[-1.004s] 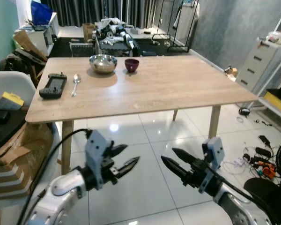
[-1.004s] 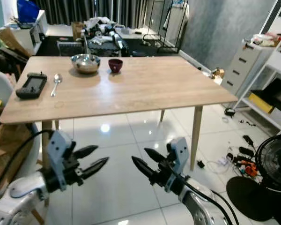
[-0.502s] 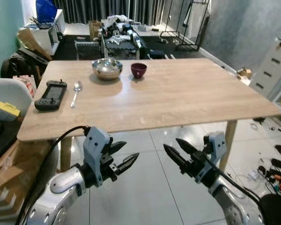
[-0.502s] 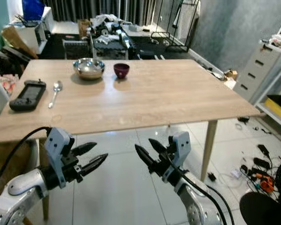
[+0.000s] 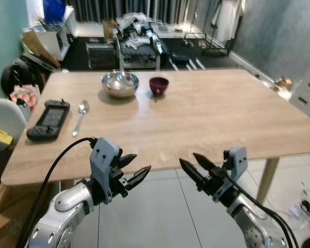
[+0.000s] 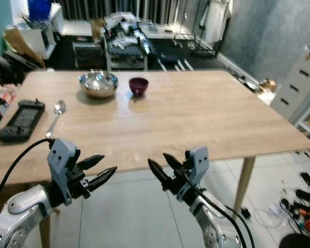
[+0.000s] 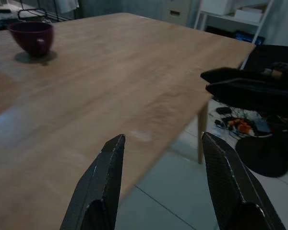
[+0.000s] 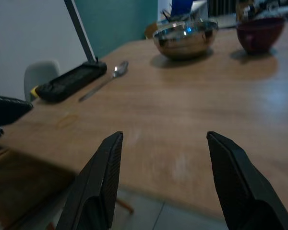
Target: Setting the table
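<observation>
left gripper (image 5: 135,174) and right gripper (image 5: 195,167) both spread wide, empty | shiny steel bowl (image 5: 120,84): light, stiff, slippery, pinch the rim | small maroon bowl (image 5: 158,86): likely breakable, rim hold

The light wooden table (image 5: 206,119) is running out past the right edge of the left eye view, hiding its near right corner. The white plastic chair (image 5: 2,111) is being cut by the left edge. The dark clutter on the floor behind the table (image 5: 139,41) is too small to identify. In the right wrist view, the maroon bowl (image 8: 259,32) is wholly in view.
</observation>
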`<state>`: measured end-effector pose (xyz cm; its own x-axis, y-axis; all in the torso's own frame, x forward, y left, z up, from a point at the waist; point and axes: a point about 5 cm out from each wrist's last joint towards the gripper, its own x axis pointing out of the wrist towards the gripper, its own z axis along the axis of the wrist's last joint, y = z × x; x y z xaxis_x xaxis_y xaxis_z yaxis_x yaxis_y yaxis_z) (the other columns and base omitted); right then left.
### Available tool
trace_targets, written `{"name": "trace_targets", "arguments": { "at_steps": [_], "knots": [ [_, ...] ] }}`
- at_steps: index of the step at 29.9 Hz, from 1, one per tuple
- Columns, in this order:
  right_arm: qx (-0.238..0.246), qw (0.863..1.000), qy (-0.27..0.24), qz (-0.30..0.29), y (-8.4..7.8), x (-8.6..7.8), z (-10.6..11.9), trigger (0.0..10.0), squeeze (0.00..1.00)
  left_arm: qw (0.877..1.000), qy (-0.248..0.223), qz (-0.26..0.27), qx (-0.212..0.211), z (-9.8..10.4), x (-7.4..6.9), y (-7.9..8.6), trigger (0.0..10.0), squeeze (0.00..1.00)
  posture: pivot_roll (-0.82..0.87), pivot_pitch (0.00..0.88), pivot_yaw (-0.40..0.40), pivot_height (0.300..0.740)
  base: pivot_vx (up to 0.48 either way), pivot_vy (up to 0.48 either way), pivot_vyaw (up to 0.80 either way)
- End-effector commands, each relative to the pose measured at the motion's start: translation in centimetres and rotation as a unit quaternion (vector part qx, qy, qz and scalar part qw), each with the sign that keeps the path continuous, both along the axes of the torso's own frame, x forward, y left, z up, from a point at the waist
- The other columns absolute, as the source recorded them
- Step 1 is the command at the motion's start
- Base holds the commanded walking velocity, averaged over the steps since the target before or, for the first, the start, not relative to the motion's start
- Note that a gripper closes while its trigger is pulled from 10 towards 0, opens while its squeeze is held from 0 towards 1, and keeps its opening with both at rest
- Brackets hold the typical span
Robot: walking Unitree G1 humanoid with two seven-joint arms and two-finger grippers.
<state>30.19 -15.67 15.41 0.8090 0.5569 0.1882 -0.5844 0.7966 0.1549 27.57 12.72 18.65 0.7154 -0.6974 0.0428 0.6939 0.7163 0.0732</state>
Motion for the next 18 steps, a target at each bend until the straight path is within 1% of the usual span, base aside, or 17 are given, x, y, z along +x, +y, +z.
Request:
{"name": "trace_targets", "arguments": {
  "at_steps": [1, 18],
  "knots": [
    [0.005, 1.0, 0.008, 0.003, 0.24, -0.16, -0.42, 10.0, 0.0, 1.0, 0.011, 0.009, 0.007, -0.61, 0.03, 0.29, 10.0, 0.0, 0.12, 0.055, 0.019, 0.74, 0.472, 0.0, 0.0],
    [0.01, 1.0, 0.007, 0.002, 0.32, -0.15, -0.36, 10.0, 0.0, 1.0, 0.01, 0.017, 0.008, -0.55, 0.21, 0.49, 10.0, 0.0, 0.12, 0.058, 0.02, 0.74, 0.47, 0.0, 0.0]
  ]
}}
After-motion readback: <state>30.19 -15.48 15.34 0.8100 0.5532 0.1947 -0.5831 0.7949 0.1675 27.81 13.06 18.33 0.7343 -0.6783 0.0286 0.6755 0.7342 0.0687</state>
